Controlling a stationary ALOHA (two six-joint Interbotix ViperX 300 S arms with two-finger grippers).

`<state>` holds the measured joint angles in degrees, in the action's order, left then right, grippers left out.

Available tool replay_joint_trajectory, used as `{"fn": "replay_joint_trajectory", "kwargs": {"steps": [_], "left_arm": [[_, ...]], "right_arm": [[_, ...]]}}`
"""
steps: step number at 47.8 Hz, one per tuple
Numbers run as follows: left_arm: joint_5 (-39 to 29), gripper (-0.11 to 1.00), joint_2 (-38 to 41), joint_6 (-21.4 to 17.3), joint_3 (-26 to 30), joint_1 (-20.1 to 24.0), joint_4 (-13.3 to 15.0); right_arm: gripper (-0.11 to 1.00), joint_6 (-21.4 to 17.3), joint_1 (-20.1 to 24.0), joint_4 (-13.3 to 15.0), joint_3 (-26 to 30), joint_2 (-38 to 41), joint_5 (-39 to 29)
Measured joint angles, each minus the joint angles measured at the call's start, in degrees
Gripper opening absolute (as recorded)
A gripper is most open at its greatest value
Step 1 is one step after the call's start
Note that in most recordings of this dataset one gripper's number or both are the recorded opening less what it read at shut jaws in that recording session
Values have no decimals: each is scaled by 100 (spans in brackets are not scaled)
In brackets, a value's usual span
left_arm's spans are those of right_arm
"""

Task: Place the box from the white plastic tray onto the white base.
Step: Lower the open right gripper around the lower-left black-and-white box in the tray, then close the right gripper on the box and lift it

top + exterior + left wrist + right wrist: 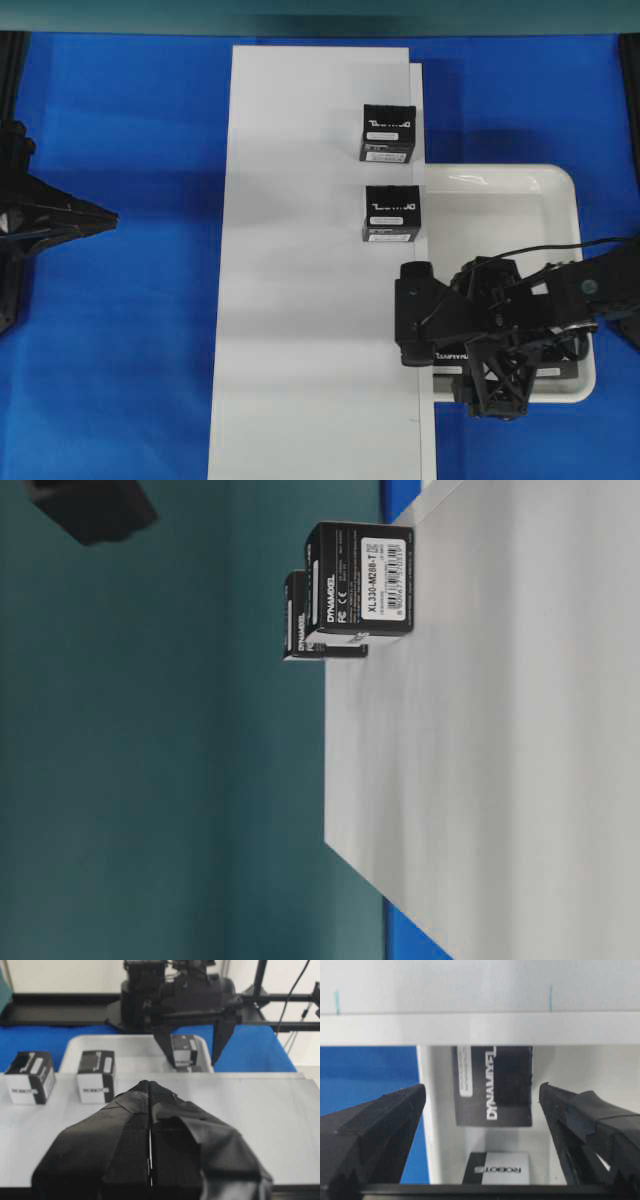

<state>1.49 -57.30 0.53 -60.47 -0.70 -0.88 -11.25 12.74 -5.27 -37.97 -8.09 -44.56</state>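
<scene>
Currently my right gripper hangs over the white plastic tray, jaws spread wide either side of the box, not touching it. That box lies in the tray's near corner, right beside the white base. Two more black boxes sit on the base's tray-side edge. My left gripper is off to the side, jaws pressed together, empty.
</scene>
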Motion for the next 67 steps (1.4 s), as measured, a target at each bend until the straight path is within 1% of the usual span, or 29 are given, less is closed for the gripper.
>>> {"fn": "replay_joint_trajectory", "kwargs": {"steps": [13, 26, 40, 43, 45, 49, 50, 52, 60, 67], "left_arm": [[0, -6, 0, 0, 0, 9, 0], [0, -6, 9, 0, 0, 0, 0], [0, -6, 0, 0, 0, 0, 0], [9, -6, 9, 0, 0, 0, 0], [0, -6, 9, 0, 0, 0, 0], [0, -6, 0, 9, 0, 0, 0], [0, -6, 9, 0, 0, 0, 0], [0, -6, 0, 9, 0, 0, 0], [0, -6, 9, 9, 0, 0, 0], [0, -6, 0, 9, 0, 9, 0]], "right_arm": [[100, 0, -18, 0, -88, 281, 264], [100, -9, -53, 0, -264, 615, 721], [99, -18, -53, -9, -281, 694, 765], [96, -26, -62, -26, -281, 694, 765], [89, -44, -53, -53, -281, 694, 773], [72, -53, -53, -70, -281, 686, 765], [66, -53, -62, -70, -281, 686, 765], [58, -53, -53, -79, -281, 677, 765], [58, -53, -53, -79, -272, 633, 589], [58, -70, -62, -88, -272, 439, 193]]}}
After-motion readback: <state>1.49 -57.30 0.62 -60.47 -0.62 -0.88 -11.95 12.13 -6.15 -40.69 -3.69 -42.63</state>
